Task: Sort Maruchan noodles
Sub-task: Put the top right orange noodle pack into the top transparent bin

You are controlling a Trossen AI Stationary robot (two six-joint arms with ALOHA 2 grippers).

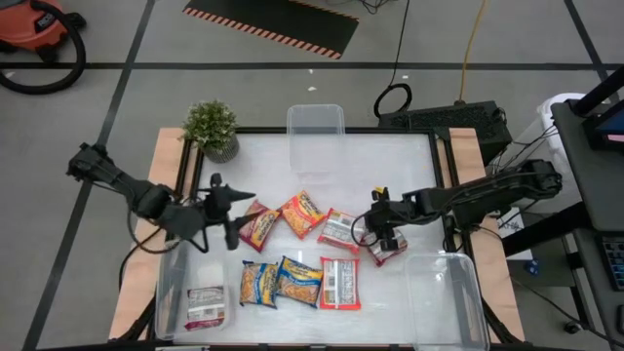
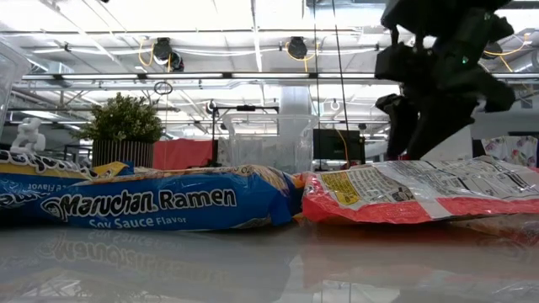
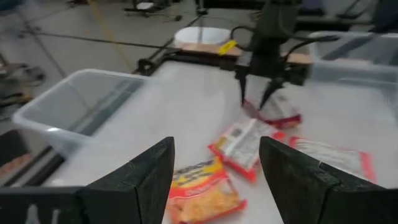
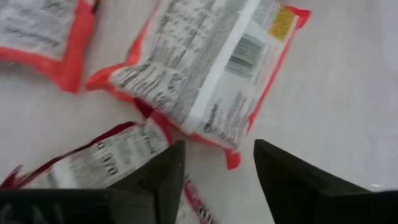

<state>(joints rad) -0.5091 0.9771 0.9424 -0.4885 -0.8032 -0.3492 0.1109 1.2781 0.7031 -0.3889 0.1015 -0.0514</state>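
Observation:
Several Maruchan noodle packets lie flat on the white table: a red one (image 1: 255,224), an orange one (image 1: 302,213), a red-and-white one (image 1: 338,229), two yellow-blue ones (image 1: 278,282) and a face-down red one (image 1: 339,284). Another packet (image 1: 205,307) lies in the left bin (image 1: 168,283). My left gripper (image 1: 229,210) (image 3: 217,180) hangs open above the table, left of the red packet. My right gripper (image 1: 375,232) (image 4: 217,186) stands open, slanting down over a red packet (image 1: 387,250) (image 3: 277,115). My right gripper's fingertips (image 3: 267,99) come down just over the left end of the red packet (image 4: 196,199), which lies flat on the table. Whether they touch it, I cannot tell.
An empty clear bin (image 1: 315,122) stands at the far edge and another (image 1: 444,297) at the near right. A potted plant (image 1: 213,129) stands at the far left corner. Bare table lies between the far bin and the packets.

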